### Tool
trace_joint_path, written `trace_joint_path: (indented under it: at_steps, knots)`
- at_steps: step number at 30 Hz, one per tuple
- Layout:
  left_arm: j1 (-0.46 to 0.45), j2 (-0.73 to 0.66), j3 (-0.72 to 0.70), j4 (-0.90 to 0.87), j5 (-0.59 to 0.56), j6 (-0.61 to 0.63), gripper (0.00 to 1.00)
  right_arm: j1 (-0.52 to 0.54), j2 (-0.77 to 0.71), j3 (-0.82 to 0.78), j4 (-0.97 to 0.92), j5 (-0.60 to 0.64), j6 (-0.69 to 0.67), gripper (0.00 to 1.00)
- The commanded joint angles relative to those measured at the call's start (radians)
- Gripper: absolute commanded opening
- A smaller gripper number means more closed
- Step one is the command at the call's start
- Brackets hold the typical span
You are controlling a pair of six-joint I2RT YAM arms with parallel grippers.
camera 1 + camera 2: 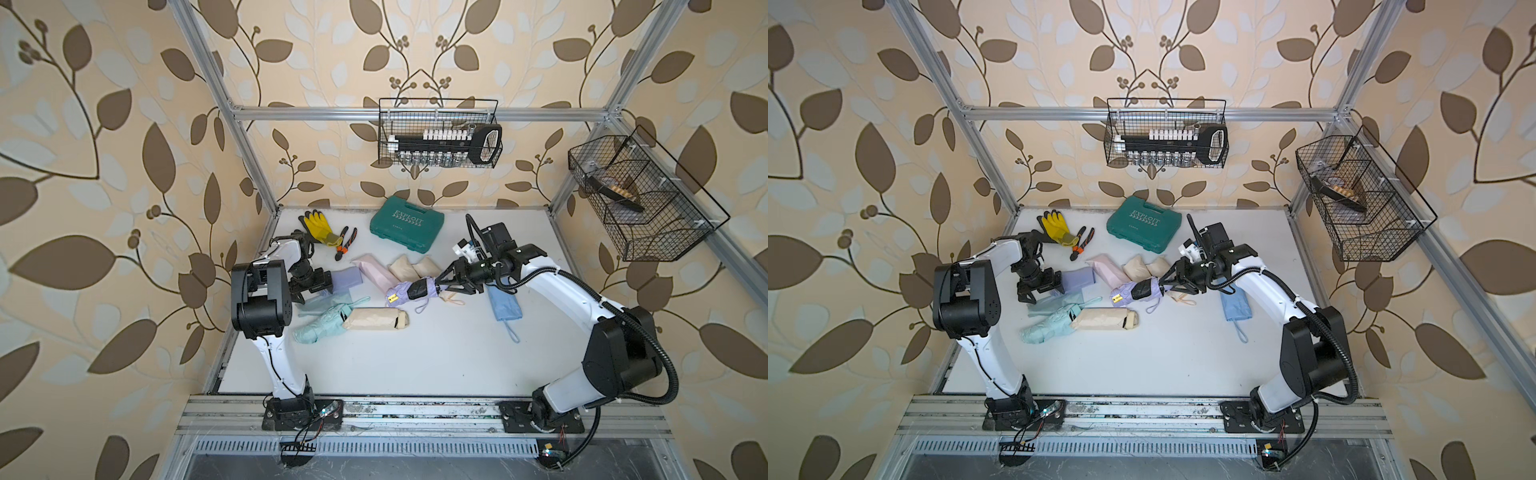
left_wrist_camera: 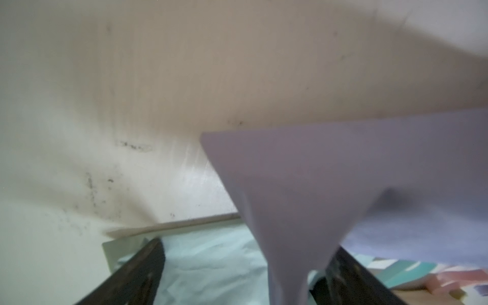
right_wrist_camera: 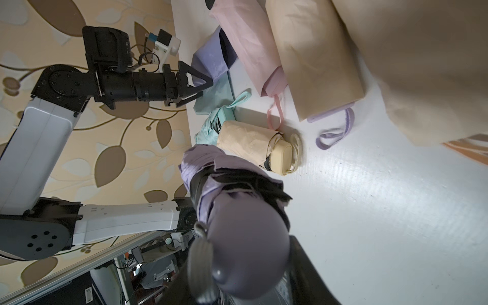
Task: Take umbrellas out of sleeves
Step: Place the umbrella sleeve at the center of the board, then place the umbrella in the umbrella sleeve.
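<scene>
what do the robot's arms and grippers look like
Both the left arm and right arm have white link shells with black joint housings. A black corrugated hose loops along the right arm; a thin black wire runs down the left. The left gripper and right gripper are black, built from triangular open frames.

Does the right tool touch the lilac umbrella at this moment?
Touching. The right wrist view shows the right tool shut on the handle of the lilac umbrella, with a black finger lying against the handle's side.
</scene>
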Motion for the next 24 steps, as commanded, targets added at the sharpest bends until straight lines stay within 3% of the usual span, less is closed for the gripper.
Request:
trace_joint_path:
  at_steps: [1,7,9,14,17,21,24]
  knots:
    - [0.017,-0.119,0.032,-0.046,0.045,-0.015,0.99,0.035,0.025,0.078,0.075,-0.038,0.038,0.16]
    - [0.022,-0.284,0.047,-0.087,-0.007,-0.059,0.99,0.098,0.147,0.196,0.145,-0.015,0.097,0.16]
    - [0.027,-0.35,0.043,-0.082,0.025,-0.096,0.99,0.122,0.204,0.246,0.165,-0.009,0.113,0.16]
    - [0.029,-0.581,-0.079,0.076,0.251,-0.283,0.99,0.189,0.366,0.378,0.223,0.023,0.161,0.15]
    - [0.028,-0.645,-0.159,0.152,0.386,-0.392,0.99,0.216,0.459,0.433,0.29,0.033,0.215,0.15]
    - [0.029,-0.68,-0.242,0.236,0.513,-0.43,0.99,0.259,0.582,0.541,0.323,0.046,0.266,0.14]
    - [0.028,-0.686,-0.23,0.242,0.562,-0.428,0.99,0.283,0.683,0.651,0.315,0.051,0.29,0.14]
